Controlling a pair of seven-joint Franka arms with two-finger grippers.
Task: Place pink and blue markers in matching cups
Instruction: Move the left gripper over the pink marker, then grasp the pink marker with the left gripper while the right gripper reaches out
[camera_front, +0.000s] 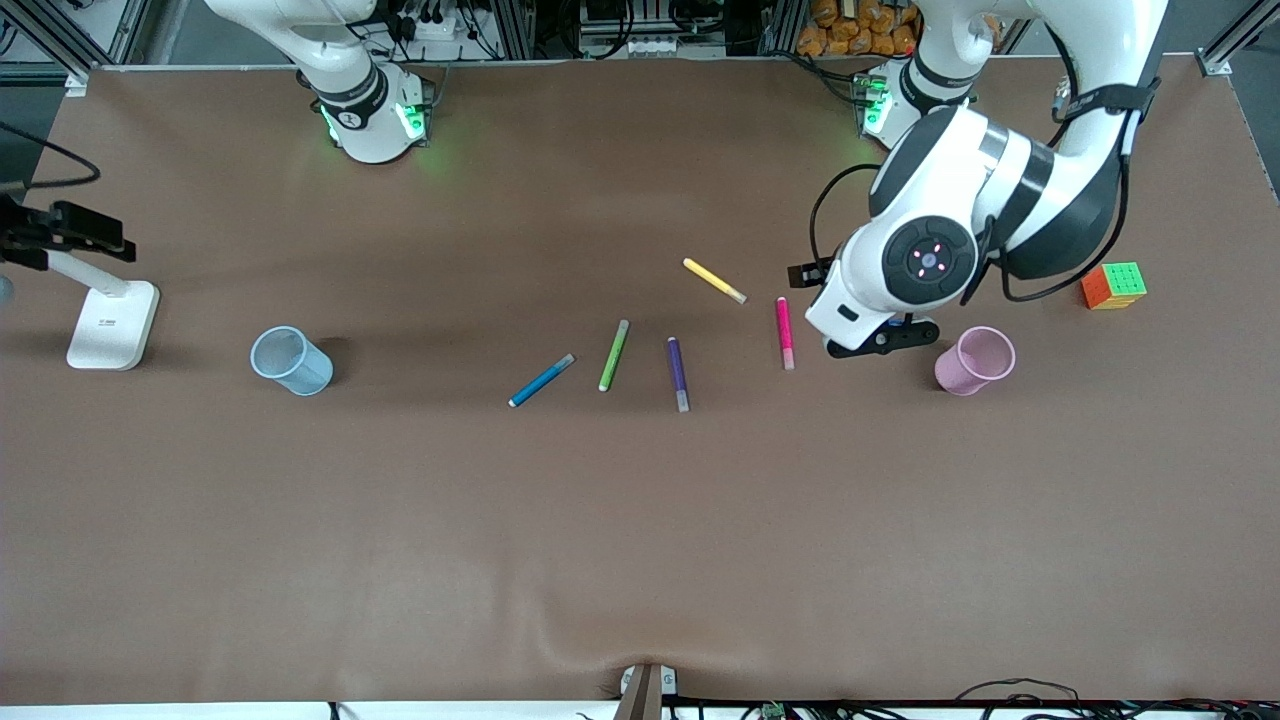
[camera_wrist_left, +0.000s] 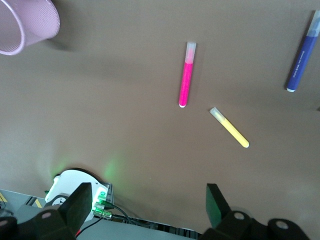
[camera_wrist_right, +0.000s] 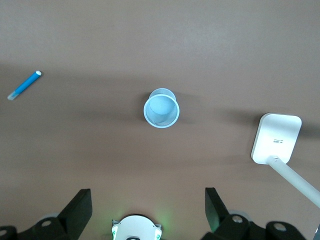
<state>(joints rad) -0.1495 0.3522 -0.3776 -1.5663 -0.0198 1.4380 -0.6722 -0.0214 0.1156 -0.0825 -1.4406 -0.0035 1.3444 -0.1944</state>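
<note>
The pink marker lies on the table beside the pink cup, which stands upright toward the left arm's end. My left gripper hangs open and empty over the table between them. In the left wrist view it shows with the pink marker and the pink cup. The blue marker lies mid-table. The blue cup stands toward the right arm's end. My right gripper is open and empty, high over the blue cup, with the blue marker off to one side; it is at the left edge of the front view.
A green marker, a purple marker and a yellow marker lie between the blue and pink markers. A colour cube sits by the pink cup. A white stand is at the right arm's end.
</note>
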